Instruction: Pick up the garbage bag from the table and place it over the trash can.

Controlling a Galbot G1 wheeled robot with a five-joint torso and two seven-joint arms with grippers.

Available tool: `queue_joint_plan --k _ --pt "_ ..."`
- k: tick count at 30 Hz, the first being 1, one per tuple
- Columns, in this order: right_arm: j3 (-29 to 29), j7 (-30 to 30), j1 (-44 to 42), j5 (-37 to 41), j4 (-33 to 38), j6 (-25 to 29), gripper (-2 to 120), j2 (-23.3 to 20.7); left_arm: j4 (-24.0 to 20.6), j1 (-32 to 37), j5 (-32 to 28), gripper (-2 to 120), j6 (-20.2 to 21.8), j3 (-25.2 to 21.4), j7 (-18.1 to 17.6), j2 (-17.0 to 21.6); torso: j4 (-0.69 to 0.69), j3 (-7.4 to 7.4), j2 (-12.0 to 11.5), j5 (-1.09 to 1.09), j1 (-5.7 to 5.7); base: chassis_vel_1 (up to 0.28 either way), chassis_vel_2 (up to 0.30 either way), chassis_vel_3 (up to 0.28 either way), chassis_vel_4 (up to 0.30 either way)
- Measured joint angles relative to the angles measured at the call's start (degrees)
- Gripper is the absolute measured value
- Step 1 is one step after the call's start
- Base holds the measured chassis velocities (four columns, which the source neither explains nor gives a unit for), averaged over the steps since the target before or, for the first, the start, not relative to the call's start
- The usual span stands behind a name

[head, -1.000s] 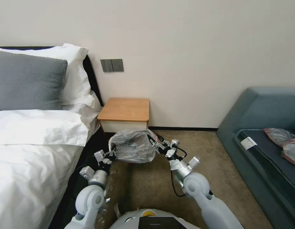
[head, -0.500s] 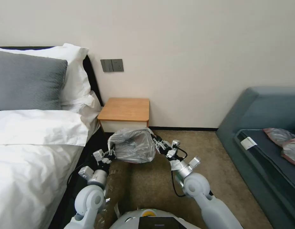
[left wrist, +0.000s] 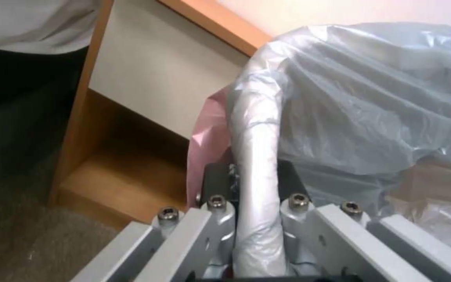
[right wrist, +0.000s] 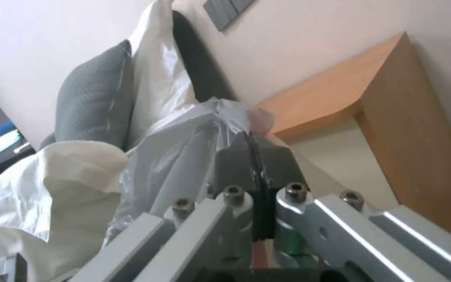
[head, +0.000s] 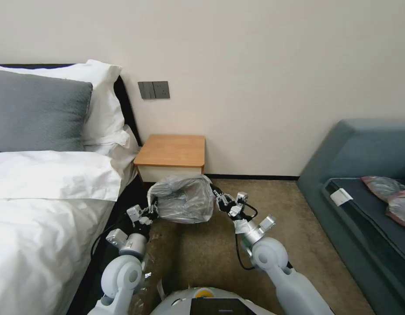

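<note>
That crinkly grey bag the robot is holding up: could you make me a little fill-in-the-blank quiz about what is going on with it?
1. The garbage bag is gripped on either side by ____ claws, the left claw and the right claw.
2. The bag hangs in front of the table, whose top is ____ in colour.
3. Left of the table stands a ____ with white sheets.
4. On the wall above the table sits a dark ____ plate.

Missing words: two; orange-brown; bed; switch
</note>
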Motion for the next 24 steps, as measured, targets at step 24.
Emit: queue_joint_plan --k 24 --pt "1.1 -0.4 1.1 -9.2 -6.2 2.9 0 1.2 -1.9 1.6 -5.0 3 0.5 0.7 2.0 0.1 0.00 0.00 0.0 -0.01 0.00 0.000 0.000 0.000 0.000"
